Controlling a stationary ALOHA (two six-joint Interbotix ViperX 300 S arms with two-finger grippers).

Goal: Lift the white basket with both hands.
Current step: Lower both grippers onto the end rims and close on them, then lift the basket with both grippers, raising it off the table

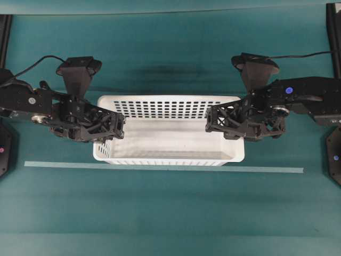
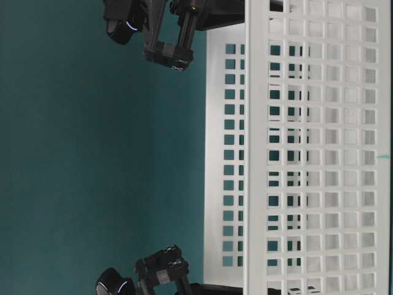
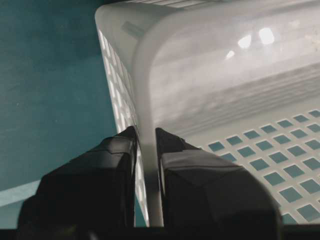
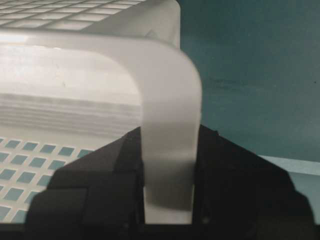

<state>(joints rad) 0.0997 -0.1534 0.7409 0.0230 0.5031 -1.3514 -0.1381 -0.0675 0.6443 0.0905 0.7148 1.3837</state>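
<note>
The white basket (image 1: pixel 170 140) lies lengthwise across the middle of the teal cloth, with nothing inside it. My left gripper (image 1: pixel 116 128) is shut on its left end wall. In the left wrist view the left gripper (image 3: pixel 145 136) has one finger outside and one inside the rim (image 3: pixel 142 75). My right gripper (image 1: pixel 212 121) is shut on the right end wall. From the right wrist, the right gripper (image 4: pixel 168 137) clamps the broad rim band (image 4: pixel 167 90). The table-level view shows the basket (image 2: pixel 307 153) with a black gripper at each end. Whether its floor touches the cloth I cannot tell.
A pale tape strip (image 1: pixel 160 167) runs across the cloth just in front of the basket. Both black arms reach in from the sides, with their bases (image 1: pixel 334 154) at the left and right edges. Teal cloth (image 1: pixel 170 213) covers the table.
</note>
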